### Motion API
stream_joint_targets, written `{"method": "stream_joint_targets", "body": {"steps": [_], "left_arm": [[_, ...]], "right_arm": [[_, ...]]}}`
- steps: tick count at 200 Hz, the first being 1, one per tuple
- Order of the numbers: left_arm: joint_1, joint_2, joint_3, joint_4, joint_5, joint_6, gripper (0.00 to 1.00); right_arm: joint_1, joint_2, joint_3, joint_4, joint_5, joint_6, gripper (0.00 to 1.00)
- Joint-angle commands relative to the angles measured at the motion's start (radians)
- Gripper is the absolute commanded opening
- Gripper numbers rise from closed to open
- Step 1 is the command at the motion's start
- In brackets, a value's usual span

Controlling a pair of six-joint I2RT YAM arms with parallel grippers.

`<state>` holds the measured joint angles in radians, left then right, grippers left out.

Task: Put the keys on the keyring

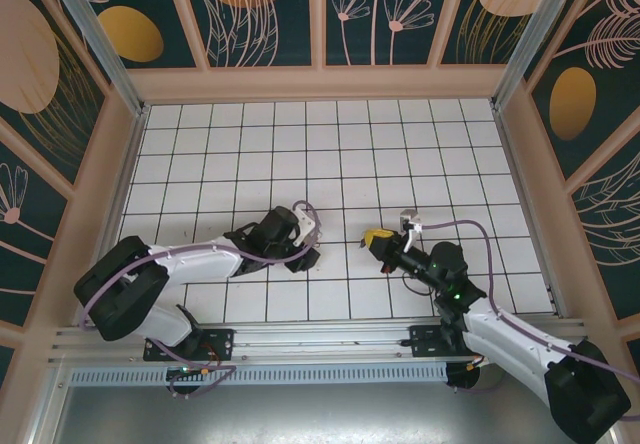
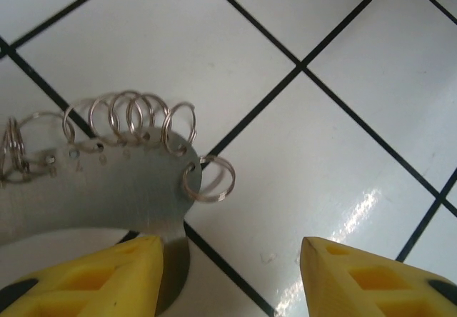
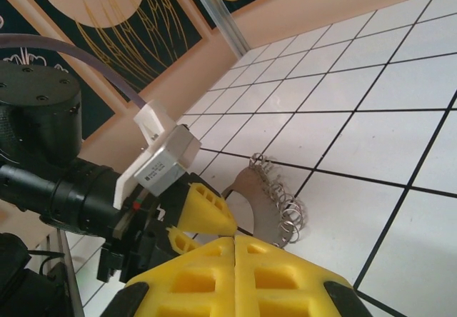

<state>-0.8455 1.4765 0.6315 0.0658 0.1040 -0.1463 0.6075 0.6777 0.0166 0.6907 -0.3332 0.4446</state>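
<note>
From above, the left arm (image 1: pixel 190 264) and the right arm (image 1: pixel 500 319) are seen stretched toward each other over the white tiled counter (image 1: pixel 300 144). Their jaws are brought near, with only a small gap between them. This is judged to be arranged so that one arm may hold a thing while the other works on it.

In the left wrist view, the left jaws are held partly open. The two yellow pads (image 2: pixel 93 278) stand well apart and nothing is gripped. The keyring (image 2: pixel 93 188), here a curved grey metal plate with holes along its edge, lies just before the pad at the left of the view. A row of small wire rings (image 2: pixel 136 113) is threaded through the holes, and one ring (image 2: pixel 208 178) hangs alone at the tip of the plate. The jaws seem to be placed so that the plate can be pinched and kept steady.

In the right wrist view, the right jaws are pressed together, their pads (image 3: pixel 278 281) meeting along one line. Whether a thin key is pinched between them cannot be told. The keyring is seen just beyond them, tilted, with one tip of the left jaws touching it or very near; which of the two cannot be decided. The right jaws are pointed at the ringed edge, probably because a key must be brought to a ring there. A fine approach is judged necessary, as the rings are small and loose.
</note>
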Motion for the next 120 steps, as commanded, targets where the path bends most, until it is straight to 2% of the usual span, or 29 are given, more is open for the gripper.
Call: {"method": "stream_joint_targets", "body": {"steps": [1,49,67,120], "left_arm": [[-0.040,0.047,0.071,-0.052,-0.080,0.080,0.54],[-0.093,0.146,0.183,-0.151,-0.164,0.146,0.51],[-0.094,0.153,0.192,-0.171,-0.162,0.146,0.49],[-0.093,0.153,0.211,-0.201,-0.158,0.147,0.48]], "right_arm": [[-0.009,-0.033,-0.034,0.012,0.008,0.013,0.00],[-0.035,-0.034,-0.026,-0.079,0.041,0.029,0.00],[-0.055,-0.019,-0.029,-0.130,0.046,0.070,0.00],[-0.055,0.050,-0.074,-0.124,0.066,0.167,0.00]]}}
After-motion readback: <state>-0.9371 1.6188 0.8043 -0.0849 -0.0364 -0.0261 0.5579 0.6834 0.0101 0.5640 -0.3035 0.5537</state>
